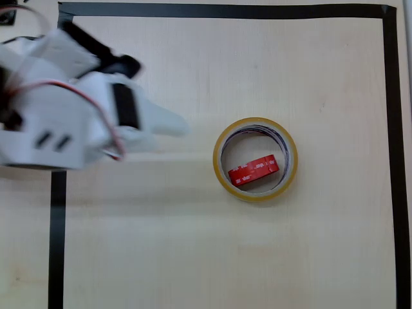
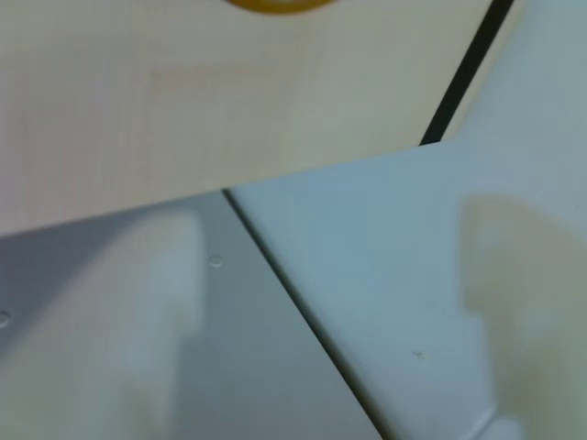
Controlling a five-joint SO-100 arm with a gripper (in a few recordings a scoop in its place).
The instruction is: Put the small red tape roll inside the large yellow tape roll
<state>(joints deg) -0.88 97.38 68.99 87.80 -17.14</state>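
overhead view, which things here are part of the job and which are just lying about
Part of the job:
- small red tape roll, lying inside the yellow ring
- large yellow tape roll
- end effector, off to the left, apart from both rolls

Just there:
- black tape border
- table
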